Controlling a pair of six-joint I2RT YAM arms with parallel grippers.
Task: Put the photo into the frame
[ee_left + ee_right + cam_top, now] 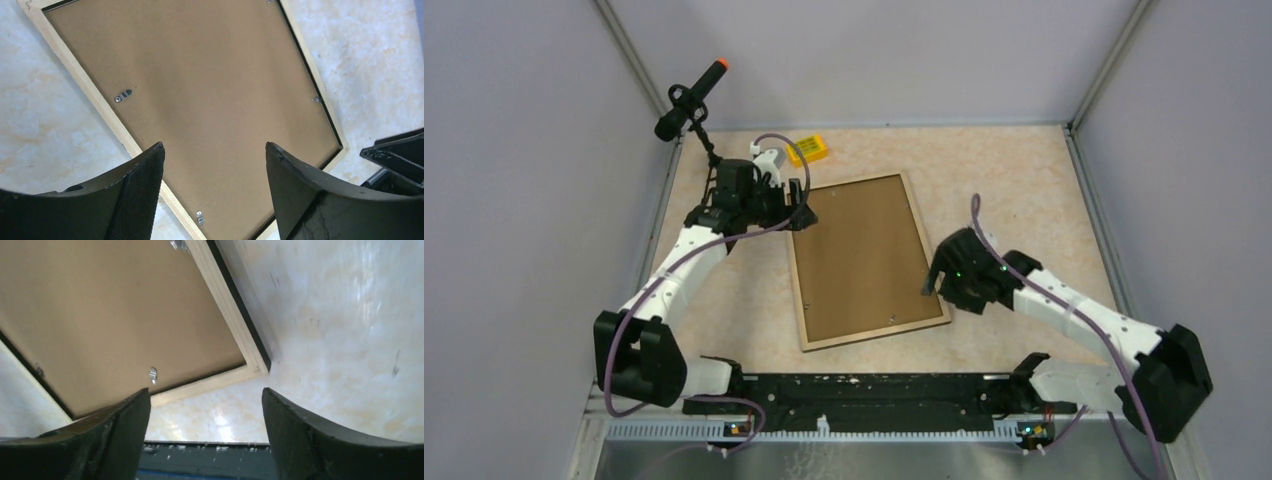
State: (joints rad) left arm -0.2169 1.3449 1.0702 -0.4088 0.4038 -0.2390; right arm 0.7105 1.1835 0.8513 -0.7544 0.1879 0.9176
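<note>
The frame (874, 333) lies face down in the middle of the table, its light wood rim up, with the brown hardboard backing sheet (864, 255) sitting inside it. The photo is not visible in any view. My left gripper (802, 215) is open and empty over the frame's far left corner. In the left wrist view the gripper (215, 146) hangs above the backing (200, 75) and rim (82, 75). My right gripper (932, 280) is open and empty at the frame's right edge. In the right wrist view the gripper (206, 390) is above the table by the frame's near corner (225, 300).
A yellow block (809, 150) lies at the back of the table. A black handle with an orange tip (689, 98) stands at the far left. A black rail (864, 390) runs along the near edge. Walls close in the sides. Small metal tabs (123, 95) sit on the backing.
</note>
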